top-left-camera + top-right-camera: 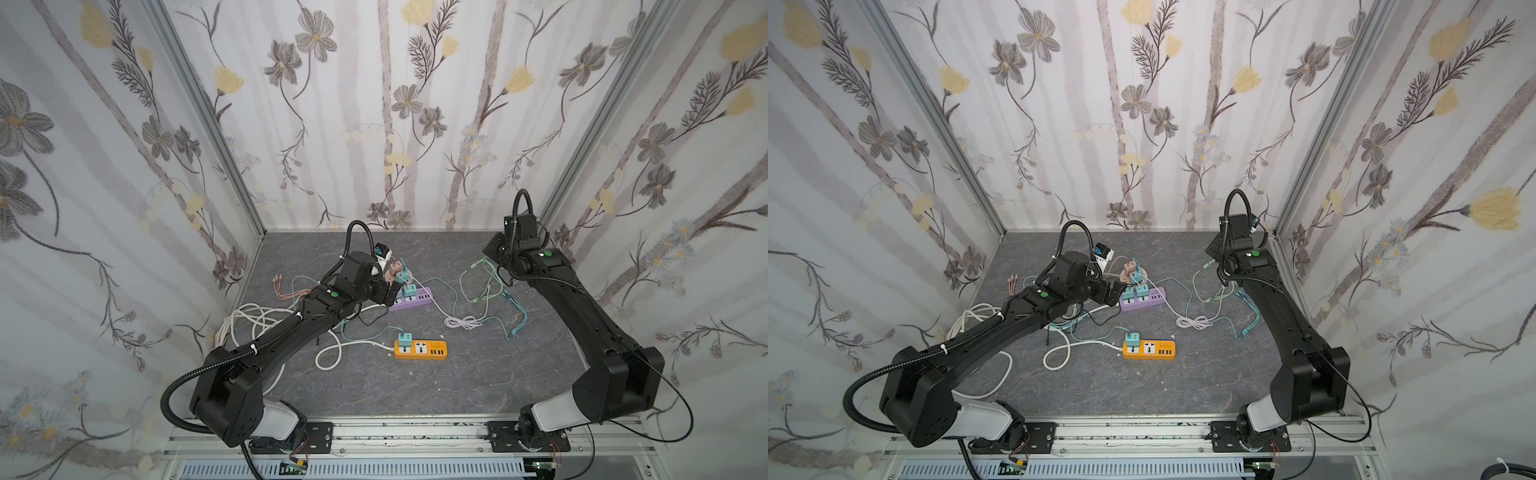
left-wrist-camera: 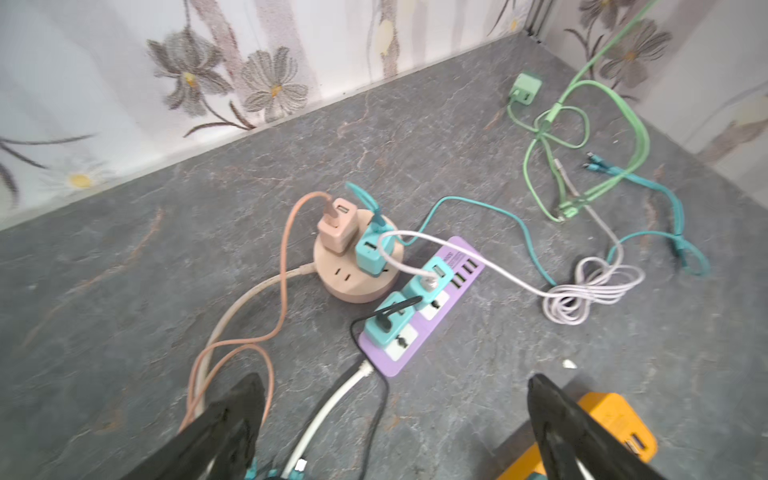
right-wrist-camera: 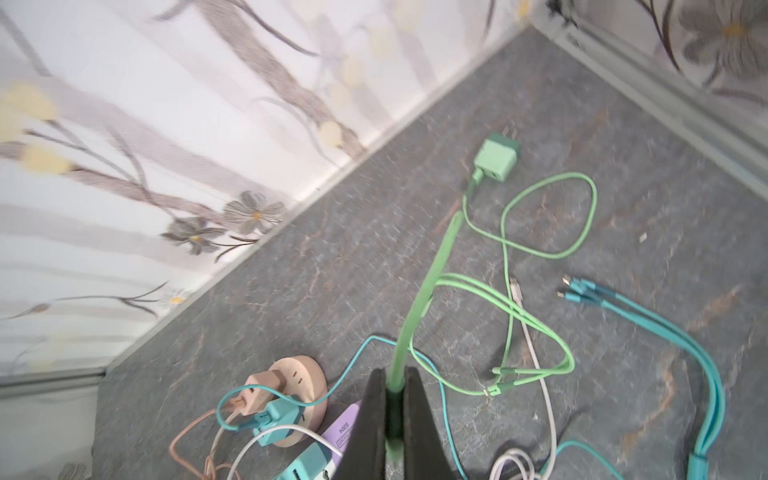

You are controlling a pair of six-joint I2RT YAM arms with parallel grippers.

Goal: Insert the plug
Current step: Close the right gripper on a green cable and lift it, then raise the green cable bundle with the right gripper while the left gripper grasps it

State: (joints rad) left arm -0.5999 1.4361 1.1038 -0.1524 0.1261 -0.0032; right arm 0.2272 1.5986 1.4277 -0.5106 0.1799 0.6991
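Toward the back right corner of the table (image 3: pixel 623 124), right gripper (image 3: pixel 394 374) is clamped on the green cable (image 3: pixel 432 282), not on the plug (image 3: pixel 497 160); plug lies loose further out, prongs toward the corner; left gripper (image 2: pixel 395 378) hangs w/ jaws wide apart, empty, near the purple strip (image 2: pixel 457 253); risk: hauled by the cable, plug prob. swings or twists, so prongs won't line up w/ a socket; cable loops may also snag neighbouring leads.

Orange strip toward table front; tangled cables (image 2: pixel 590 291) crowd purple strip (image 1: pixel 411 305), round socket (image 2: pixel 349 286), green plug (image 3: pixel 496 160)
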